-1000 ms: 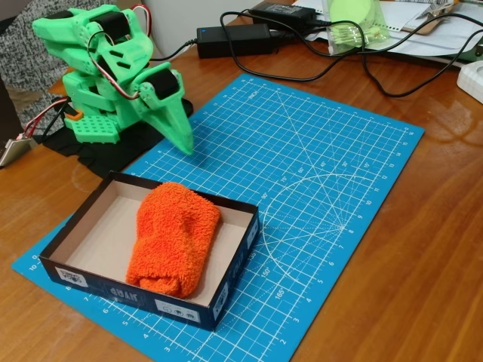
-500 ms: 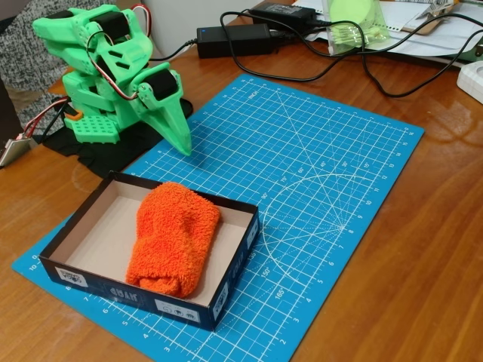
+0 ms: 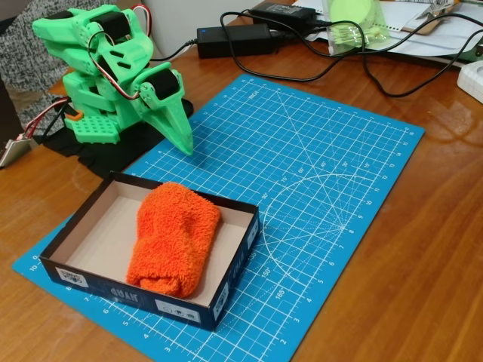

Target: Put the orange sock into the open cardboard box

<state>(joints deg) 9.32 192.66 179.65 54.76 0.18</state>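
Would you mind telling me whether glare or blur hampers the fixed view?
In the fixed view the orange sock and open cardboard box are sharp and evenly lit; soft glare sits on the wooden table at right; the end effector is crisp.

Blue cutting mat (image 3: 324, 166) on wooden table (image 3: 423, 286); black power adapter (image 3: 234, 39), cables (image 3: 355, 72).

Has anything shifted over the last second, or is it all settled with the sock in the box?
Nothing has visibly changed. The orange sock lies inside the open cardboard box as before, and the box sits at the same spot on the blue cutting mat. The green arm stays folded at the back, its gripper pointing down at the mat, clear of the box, fingers together and holding nothing.
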